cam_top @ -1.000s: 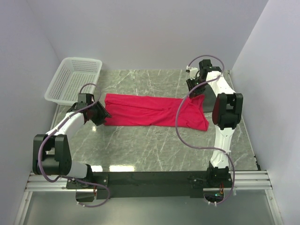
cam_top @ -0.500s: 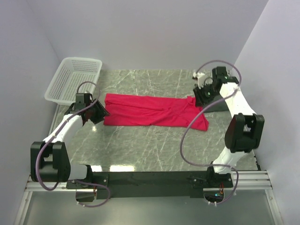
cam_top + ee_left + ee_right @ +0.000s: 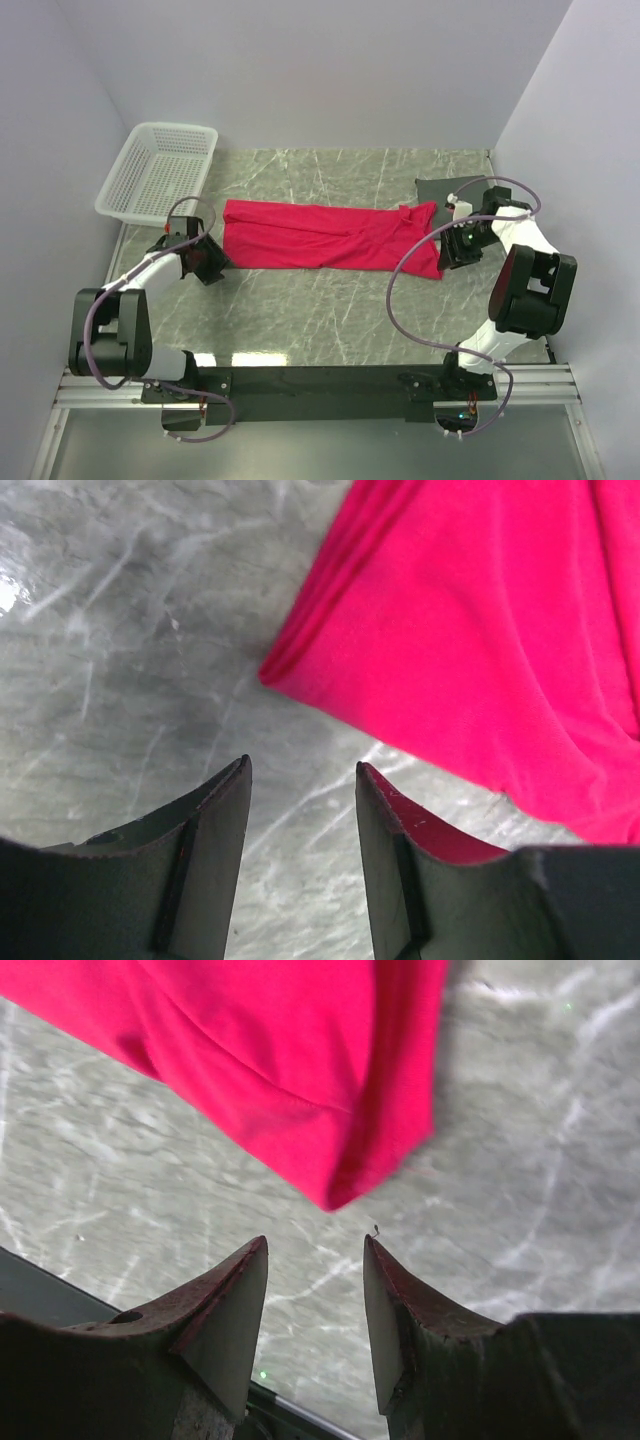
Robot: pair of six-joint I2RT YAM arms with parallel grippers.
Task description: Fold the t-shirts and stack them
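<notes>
- Two hands sit at either end of one shirt (image 3: 320, 235), which lies as a long red band across the middle of the counter (image 3: 330, 310), already narrowed lengthwise and not yet folded short.
- Far left, the basket (image 3: 175, 127) stands empty, well apart from the shirt.
- The left hand (image 3: 205, 262) has slid a little toward the near edge in the last second and now sits just off the shirt's near-left corner.
- Its wrist view shows its fingers (image 3: 225, 810) moderately apart with bare counter between them. The shirt's corner (image 3: 480, 630) lies just ahead, not in the gap.
- At the right end, the change is larger. A second ago the right hand (image 3: 455, 245) was at the shirt's far-right corner with the cloth drawn up toward it.
- It has since let go, widened, and swung round to the near-right corner, and the cloth has settled flat.
- From its wrist, the fingers (image 3: 235, 1300) stand apart and empty, with the shirt's corner (image 3: 270, 1050) pointing into the space just ahead of them.
- That release suggests the lengthwise fold is finished. Both hands seem lined up on the near corners for the next fold, though neither holds the cloth yet.
</notes>
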